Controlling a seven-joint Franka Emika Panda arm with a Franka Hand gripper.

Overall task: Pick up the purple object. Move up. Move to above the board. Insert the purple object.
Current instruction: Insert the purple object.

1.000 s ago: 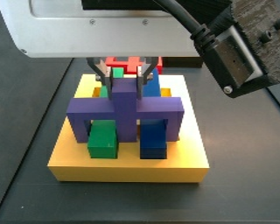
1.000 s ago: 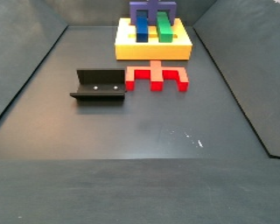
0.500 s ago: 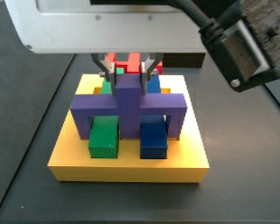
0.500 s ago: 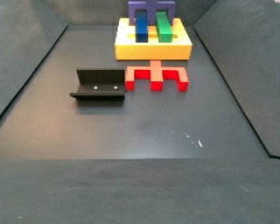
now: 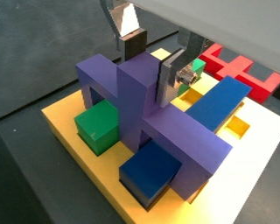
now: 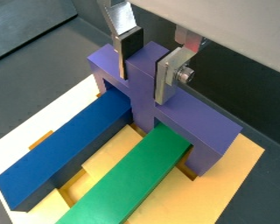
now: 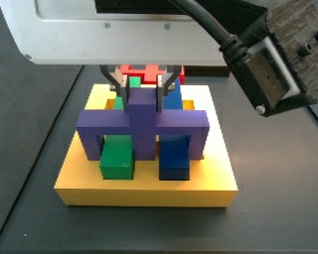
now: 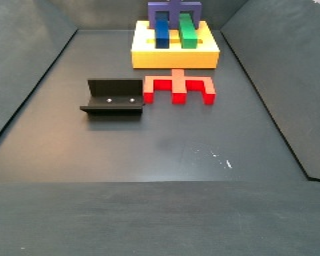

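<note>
Purple block (image 5: pixel 143 114) held across the board (image 5: pixel 265 144)

My gripper (image 6: pixel 149 61) straddles its ridge, fingers clamped on it; it looks rigid, smooth, light — ridge is the handhold.

Gripper (image 6: pixel 149 54) pointing down, fingers (image 6: pixel 127 44) either side of the purple object's (image 6: pixel 166 109) centre ridge, pads clamped on it. In a side view, gripper (image 7: pixel 144 81) low behind the ridge, wrist above.
</note>
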